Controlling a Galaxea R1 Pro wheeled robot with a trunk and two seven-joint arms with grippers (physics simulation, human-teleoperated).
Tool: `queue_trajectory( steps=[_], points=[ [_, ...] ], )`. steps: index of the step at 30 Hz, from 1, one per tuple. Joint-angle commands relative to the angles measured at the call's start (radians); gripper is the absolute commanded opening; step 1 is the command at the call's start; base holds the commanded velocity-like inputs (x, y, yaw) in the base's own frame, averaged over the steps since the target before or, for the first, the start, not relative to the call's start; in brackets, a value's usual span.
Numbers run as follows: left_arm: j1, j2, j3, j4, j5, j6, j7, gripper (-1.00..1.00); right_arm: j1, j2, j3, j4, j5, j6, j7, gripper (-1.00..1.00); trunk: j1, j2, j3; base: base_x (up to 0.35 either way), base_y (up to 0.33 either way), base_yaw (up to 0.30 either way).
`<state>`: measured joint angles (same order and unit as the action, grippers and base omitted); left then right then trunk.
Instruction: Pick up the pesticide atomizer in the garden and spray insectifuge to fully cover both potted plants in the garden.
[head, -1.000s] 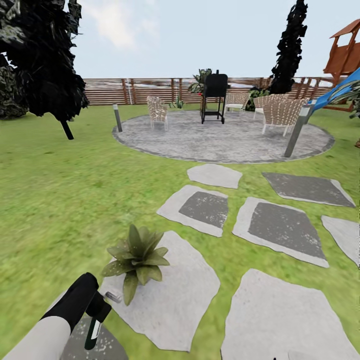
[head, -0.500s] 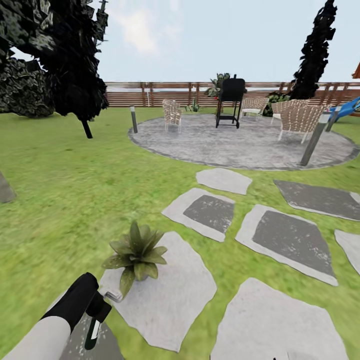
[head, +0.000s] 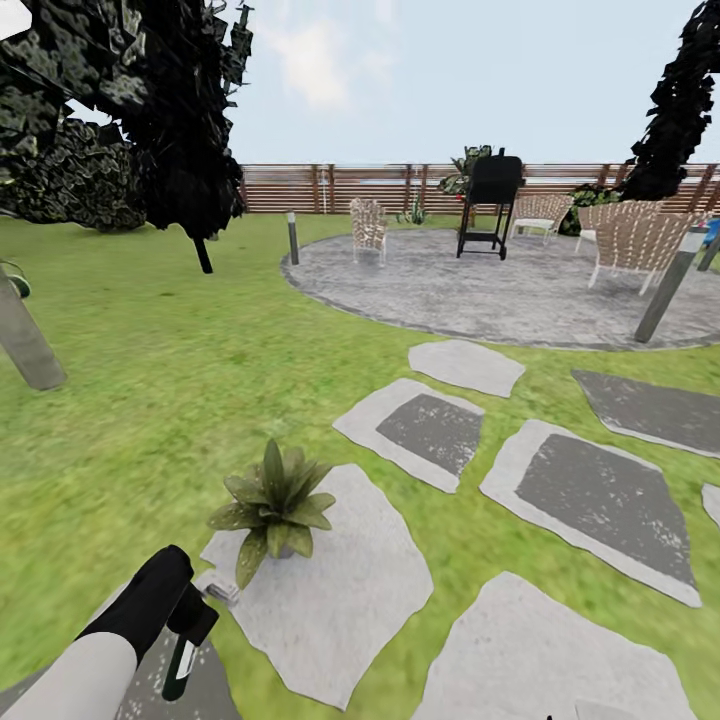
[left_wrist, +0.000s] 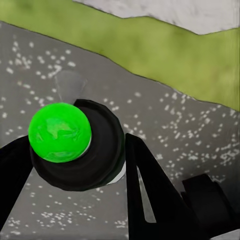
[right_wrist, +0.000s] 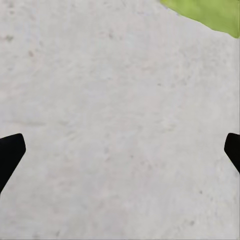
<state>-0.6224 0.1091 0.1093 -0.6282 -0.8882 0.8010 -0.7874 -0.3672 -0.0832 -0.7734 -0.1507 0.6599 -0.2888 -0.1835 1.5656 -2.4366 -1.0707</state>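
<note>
Black left pincer (left_wrist: 75, 165) pinches the green-capped atomizer (left_wrist: 60, 132); right pincer (right_wrist: 120, 150) spread over pale paver (right_wrist: 100, 100).

Green-leaved potted plant (head: 272, 503) on pale grey paver (head: 330, 590), green lawn (head: 140, 400).

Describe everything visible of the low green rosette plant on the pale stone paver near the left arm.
The low green rosette plant is a spread of pointed, olive-to-dark green leaves fanning out from one centre, upright, with a few leaves drooping toward the ground. A small pale pot is barely visible beneath the leaves. It stands on the left edge of a pale grey stone paver, next to the lawn. Nothing else touches it; the left gripper is nearby, apart from it.
</note>
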Motion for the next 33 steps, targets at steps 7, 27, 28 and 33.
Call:
queue_trajectory(
  steps=[7,27,28,33],
  points=[
    [0.004,0.002,0.004,0.003,-0.013,0.0,-0.01,-1.0,-0.001,0.0,-0.007,0.002,0.01,-0.004,-0.004,1.0,0.0,0.0,-0.001,0.007,-0.002,0.186],
    [0.006,-0.015,0.007,0.013,-0.005,-0.002,0.103,-1.0,-0.001,-0.007,-0.007,0.002,0.012,-0.003,-0.002,1.0,0.0,0.0,-0.001,0.007,-0.018,0.093],
    [0.005,-0.015,0.007,0.012,-0.005,-0.002,0.103,-1.0,0.0,-0.007,-0.007,0.002,0.012,-0.003,-0.002,1.0,0.0,0.0,-0.001,0.086,-0.228,0.0],
    [0.006,-0.015,0.008,0.007,-0.005,-0.002,0.103,-1.0,-0.001,-0.007,-0.007,0.002,0.012,-0.003,-0.002,1.0,0.0,0.0,-0.001,0.097,-0.253,0.0]
  ],
)
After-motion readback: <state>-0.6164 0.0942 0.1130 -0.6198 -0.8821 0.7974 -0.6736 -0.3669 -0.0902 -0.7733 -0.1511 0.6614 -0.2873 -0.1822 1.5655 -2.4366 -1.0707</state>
